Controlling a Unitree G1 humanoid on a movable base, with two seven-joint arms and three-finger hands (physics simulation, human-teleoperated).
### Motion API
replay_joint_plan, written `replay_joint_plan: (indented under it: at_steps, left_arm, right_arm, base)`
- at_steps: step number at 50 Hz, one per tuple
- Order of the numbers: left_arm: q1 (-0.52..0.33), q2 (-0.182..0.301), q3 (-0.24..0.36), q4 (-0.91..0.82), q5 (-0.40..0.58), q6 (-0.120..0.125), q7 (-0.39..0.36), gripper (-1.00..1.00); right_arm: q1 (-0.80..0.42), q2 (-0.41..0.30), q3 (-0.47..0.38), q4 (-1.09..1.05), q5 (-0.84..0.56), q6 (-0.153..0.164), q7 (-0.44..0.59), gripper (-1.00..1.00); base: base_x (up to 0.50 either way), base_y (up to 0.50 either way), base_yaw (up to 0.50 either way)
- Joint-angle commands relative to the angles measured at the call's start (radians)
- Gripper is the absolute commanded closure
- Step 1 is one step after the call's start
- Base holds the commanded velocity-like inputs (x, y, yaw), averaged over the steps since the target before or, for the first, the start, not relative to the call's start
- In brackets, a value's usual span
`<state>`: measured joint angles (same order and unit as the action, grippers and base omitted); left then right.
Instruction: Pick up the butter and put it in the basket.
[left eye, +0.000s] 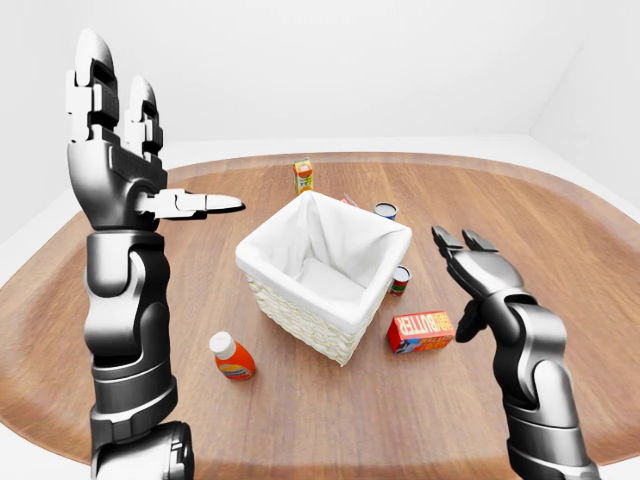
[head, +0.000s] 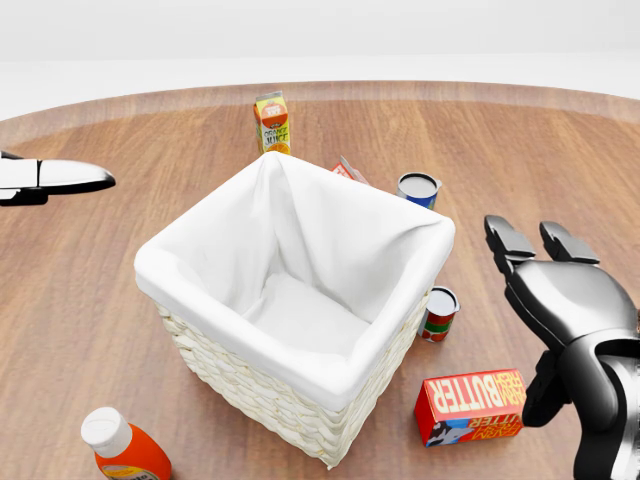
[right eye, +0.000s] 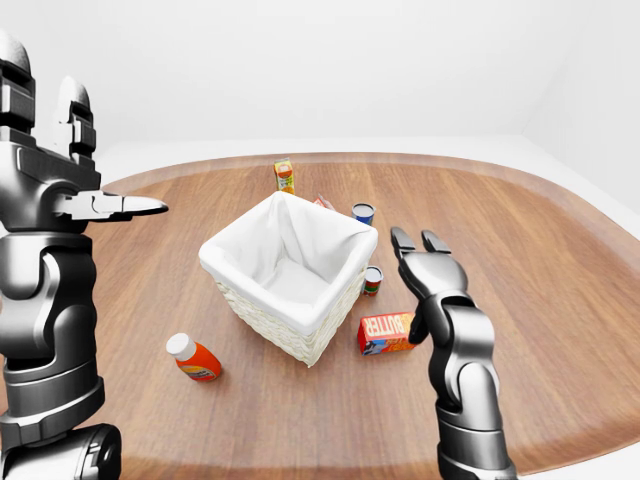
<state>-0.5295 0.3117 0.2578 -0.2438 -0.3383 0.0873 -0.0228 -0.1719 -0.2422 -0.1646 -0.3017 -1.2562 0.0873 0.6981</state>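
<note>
Right robot hand spread, beside butter, basket

basket mid-table, butter box just off its lower right, small can between them, juice carton up top, bottle lower left

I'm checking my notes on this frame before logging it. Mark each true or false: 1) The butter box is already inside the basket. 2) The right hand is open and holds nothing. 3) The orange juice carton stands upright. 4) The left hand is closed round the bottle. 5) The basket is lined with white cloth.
1) False: the butter box lies on the table beside the basket.
2) True: the right hand is open above the butter.
3) True: the orange juice carton stands upright.
4) False: the left hand is raised and open, far from the bottle.
5) True.
</note>
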Motion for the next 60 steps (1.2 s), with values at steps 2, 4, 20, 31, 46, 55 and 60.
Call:
replay_joint_plan:
  at_steps: [2,4,20,31,46,55,60]
  left_arm:
    - [0.004,0.002,0.003,0.007,-0.002,0.000,0.000,-1.00]
    - [0.004,0.003,0.004,0.006,-0.003,0.000,0.000,-1.00]
    - [0.006,0.007,0.005,0.038,-0.002,0.000,-0.007,-1.00]
    - [0.013,0.011,0.012,0.041,-0.006,0.000,-0.009,-1.00]
    - [0.018,0.007,0.008,0.057,0.001,0.000,-0.009,-1.00]
    - [0.023,0.006,0.009,0.062,0.004,0.000,-0.011,-1.00]
    - [0.024,0.007,0.011,0.059,0.005,0.000,-0.009,-1.00]
  right_arm:
    - [0.005,0.013,0.020,0.115,-0.153,0.000,0.000,-1.00]
    - [0.004,0.019,0.019,0.125,-0.171,0.000,0.000,-1.00]
    - [-0.029,0.035,0.055,0.319,-0.304,0.000,0.000,-1.00]
    - [-0.072,0.016,0.076,0.465,-0.326,0.000,0.000,-1.00]
    - [-0.160,0.003,0.104,0.681,-0.291,0.000,-0.060,-1.00]
    - [-0.256,0.004,0.138,0.891,-0.219,0.000,-0.186,-1.00]
    - [-0.306,0.001,0.152,1.003,-0.172,0.000,-0.257,-1.00]
  base:
    - [0.00,0.00,0.00]
    - [0.00,0.00,0.00]
    - [0.00,0.00,0.00]
    - [0.00,0.00,0.00]
    - [0.00,0.00,0.00]
    - [0.00,0.00,0.00]
    - [0.00,0.00,0.00]
